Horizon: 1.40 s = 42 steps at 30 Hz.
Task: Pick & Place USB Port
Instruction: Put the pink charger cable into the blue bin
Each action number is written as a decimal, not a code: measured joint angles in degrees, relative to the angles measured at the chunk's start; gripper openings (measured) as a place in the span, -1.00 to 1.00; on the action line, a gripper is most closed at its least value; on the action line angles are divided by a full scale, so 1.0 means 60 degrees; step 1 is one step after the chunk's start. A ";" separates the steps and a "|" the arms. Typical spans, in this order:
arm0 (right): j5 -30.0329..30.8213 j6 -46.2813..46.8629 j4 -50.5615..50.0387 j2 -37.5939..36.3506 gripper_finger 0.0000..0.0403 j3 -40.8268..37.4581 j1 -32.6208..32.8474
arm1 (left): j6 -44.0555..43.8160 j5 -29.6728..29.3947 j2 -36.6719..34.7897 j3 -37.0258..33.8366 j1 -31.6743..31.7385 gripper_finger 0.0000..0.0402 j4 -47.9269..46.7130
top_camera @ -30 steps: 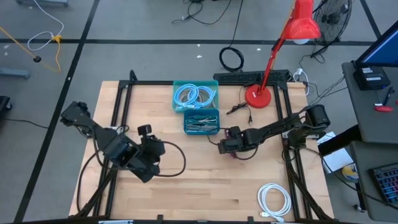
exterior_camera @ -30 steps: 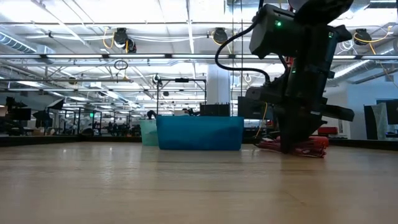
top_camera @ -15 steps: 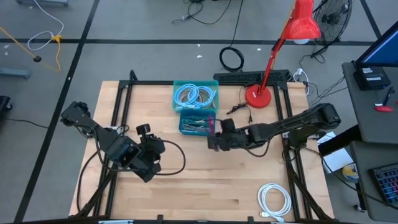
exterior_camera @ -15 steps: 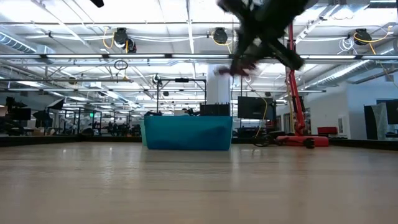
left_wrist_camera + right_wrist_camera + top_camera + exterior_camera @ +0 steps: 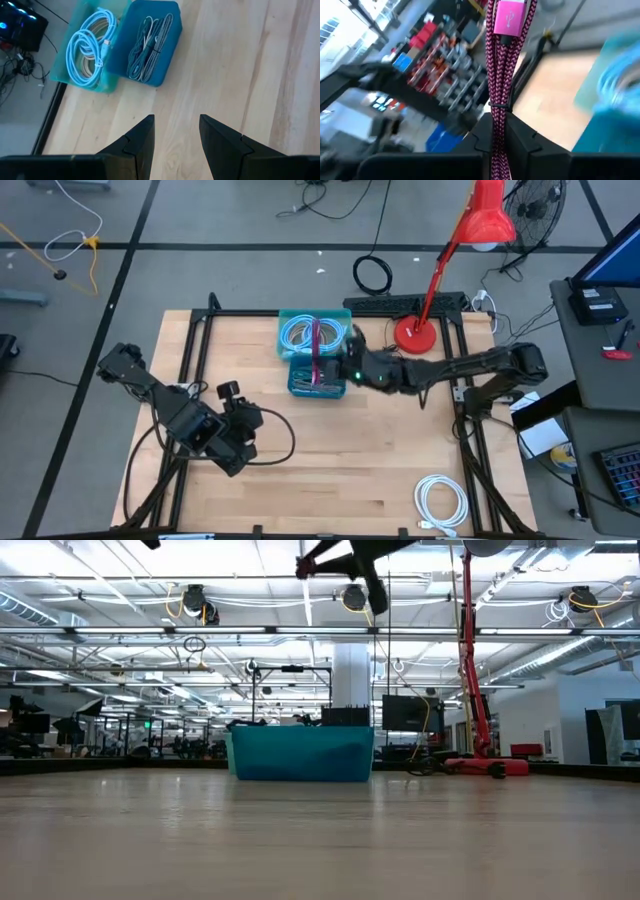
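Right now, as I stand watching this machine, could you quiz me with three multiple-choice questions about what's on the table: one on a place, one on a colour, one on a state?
1. Where is the right gripper?
A. over the bins
B. by the white cable
C. off the table

2. What colour is the cable it carries?
A. yellow
B. pink
C. green

3. How do the left gripper jaws stand?
A. shut on a cable
B. apart, empty
C. shut on a lamp

Answers: 1 A, the high view shows it above the blue bins. 2 B, the right wrist view shows a pink braid. 3 B, bare wood shows between them.

Bright, even overhead lighting; right wrist view is heavily motion-blurred.
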 joint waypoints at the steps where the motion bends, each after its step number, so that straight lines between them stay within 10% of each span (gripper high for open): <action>1: -0.0010 -0.0304 0.0120 0.0000 -0.92 0.0000 -0.0208 | -0.0087 -0.0028 -0.0018 0.0000 -0.0032 -0.21 -0.0001; 21: -0.6533 -0.5139 -0.3005 0.0000 -0.92 0.0040 -0.3266 | -0.2338 -0.0718 -0.1222 0.0008 0.1224 -0.21 -0.0489; 42: -0.5502 -1.0538 -1.0658 0.3156 -0.92 0.5319 -0.2745 | -0.1833 -0.0809 -0.1218 0.0011 0.2497 -0.21 -0.0191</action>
